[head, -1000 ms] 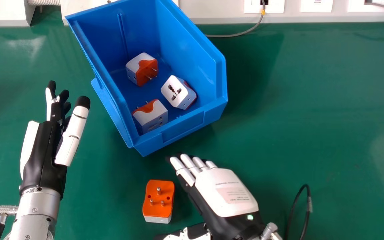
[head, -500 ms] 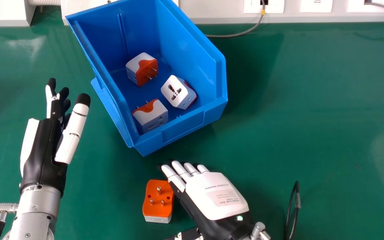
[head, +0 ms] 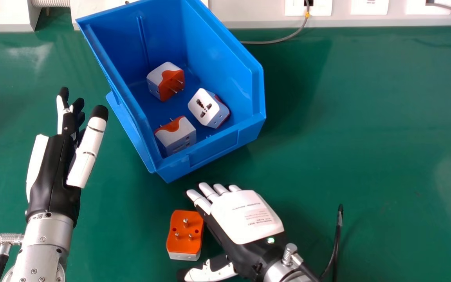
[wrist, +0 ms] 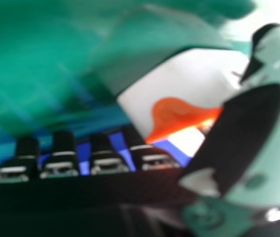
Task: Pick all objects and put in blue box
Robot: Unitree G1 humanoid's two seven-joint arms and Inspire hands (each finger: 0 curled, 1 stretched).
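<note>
An orange-topped white plug adapter (head: 185,235) stands pins up on the green table, in front of the blue box (head: 213,147). Just right of it is my right hand (head: 245,215), open, back upward, its thumb on the adapter's near side; the two are not seen to grip. In the right hand view the adapter (wrist: 184,84) lies between the fingers and thumb of my right hand (wrist: 248,138). Three similar adapters rest inside the box, one at the back (head: 166,81), one at the right (head: 209,108) and one near the front (head: 175,136). Left of the box my left hand (head: 55,172) is open and holds nothing.
A white wall strip with sockets (head: 319,8) runs along the table's back edge, and a grey cable (head: 276,40) droops from it behind the box. The green table (head: 366,137) extends widely to the right. A black cable (head: 336,239) rises beside my right wrist.
My right hand has moved left to the adapter's side, and its thumb has come more into view. My left hand has shifted slightly forward. The adapters stay where they were.
</note>
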